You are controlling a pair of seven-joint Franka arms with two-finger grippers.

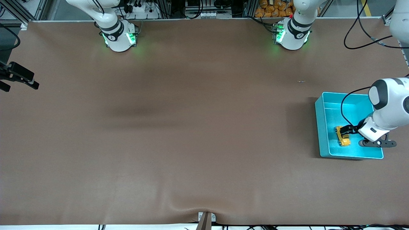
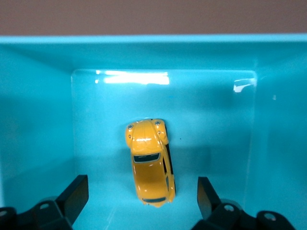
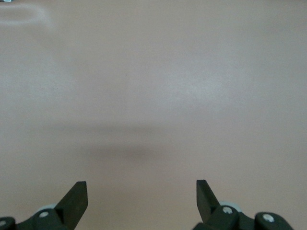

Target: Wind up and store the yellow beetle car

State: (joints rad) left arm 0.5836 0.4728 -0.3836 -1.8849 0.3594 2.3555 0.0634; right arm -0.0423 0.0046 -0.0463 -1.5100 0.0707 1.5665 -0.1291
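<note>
Beetle car (image 2: 149, 163) in bin (image 2: 38, 120), left claw (image 2: 139, 196) spread

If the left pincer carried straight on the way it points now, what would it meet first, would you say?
Most likely the yellow beetle car, lying between the open left pincer fingers on the floor of the teal bin; how much gap remains is unclear.

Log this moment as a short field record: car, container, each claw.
car: yellow beetle car lying on the floor of the bin, touched by neither claw
container: teal bin toward the left arm's end of the table
left claw: open, over the car inside the bin
right claw: open, waiting over bare table
</note>
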